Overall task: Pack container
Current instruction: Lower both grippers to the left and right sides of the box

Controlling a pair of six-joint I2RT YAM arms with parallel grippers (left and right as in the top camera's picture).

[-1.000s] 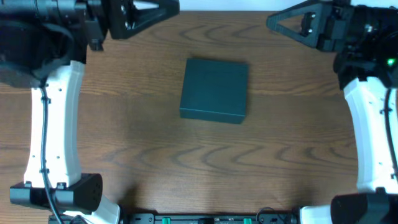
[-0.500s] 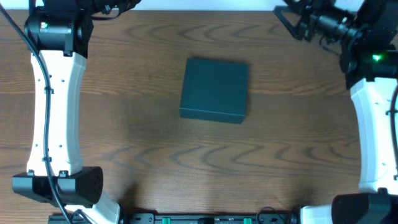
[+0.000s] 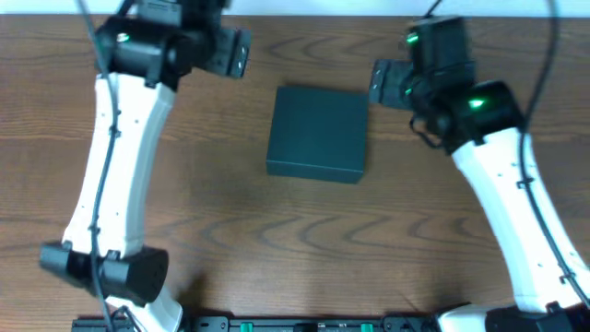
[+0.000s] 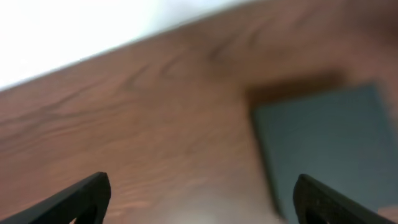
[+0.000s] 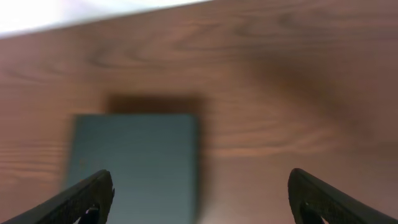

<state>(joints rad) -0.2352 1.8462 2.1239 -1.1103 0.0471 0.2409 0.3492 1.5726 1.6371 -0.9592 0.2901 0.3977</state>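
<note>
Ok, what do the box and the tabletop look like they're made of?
The container: matte dark teal, probably card or plastic; flat colour, no glare. The table: brown wood or wood-look laminate; grain lines show, with little sheen.

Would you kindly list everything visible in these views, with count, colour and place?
container: one, dark teal-green, lid shut, near the middle of the table, nothing on or beside it.
table: one, brown wood grain, beneath everything.
rail: one, black with green parts, along the table's near edge.
left arm: one, white with black joints, reaching from the near left corner toward the far left of the container.
right arm: one, white with black joints, reaching from the near right corner toward the far right of the container.
left gripper: one, black fingers, open, empty, above the table, clear of the container.
right gripper: one, black fingers, open, empty, above the table, clear of the container.
</note>
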